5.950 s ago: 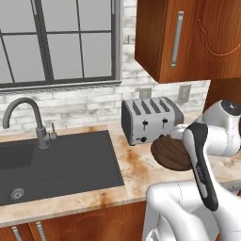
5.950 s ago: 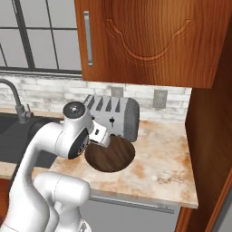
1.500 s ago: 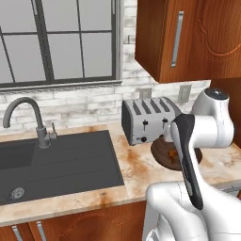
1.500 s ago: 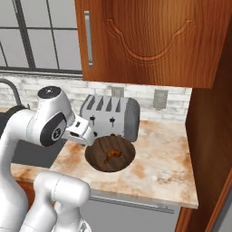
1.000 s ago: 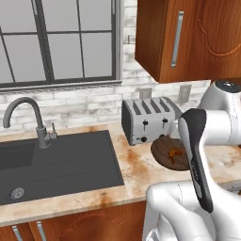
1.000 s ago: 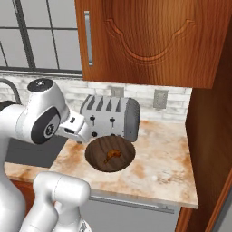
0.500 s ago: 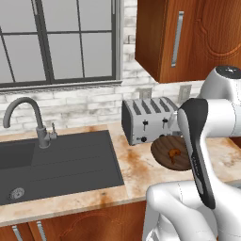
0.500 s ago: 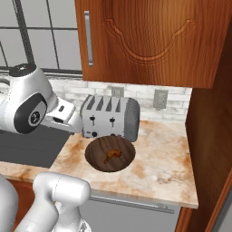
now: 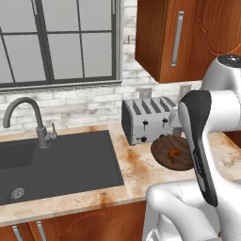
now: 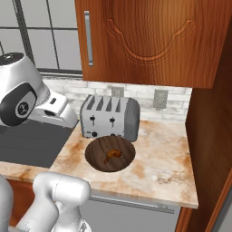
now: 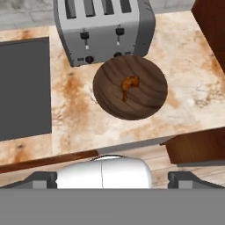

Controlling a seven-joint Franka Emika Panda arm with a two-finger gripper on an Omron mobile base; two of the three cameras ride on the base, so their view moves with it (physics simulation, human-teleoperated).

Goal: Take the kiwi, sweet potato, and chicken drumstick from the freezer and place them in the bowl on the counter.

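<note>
Bowl (image 11: 130, 86): stood on the desk (image 11: 79, 114), just in front of the toaster (image 11: 103, 27).
Drumstick (image 11: 128, 86): lay inside the bowl, near its middle.
Fingers (image 11: 44, 178): spread wide, holding nothing, well above the desk.
Sink (image 9: 56, 160): left of the toaster.

Arm (image 9: 202, 141): in the left base view it rises from 5 o'clock. A white link with a dark strip runs up toward 1 o'clock, and a rounded joint sits at 3 o'clock against the frame edge.

In the right base view a large round elbow joint sits at 9 o'clock, with the lower body at 7 o'clock. The wrist (image 10: 56, 111) extends from that joint toward 4 o'clock, angled downward.

Gripper (image 11: 113, 179): in the hand view the jaws are spread wide. The dark finger tips (image 11: 41, 178) stand at 8 and 4 o'clock, with nothing held between them.
</note>
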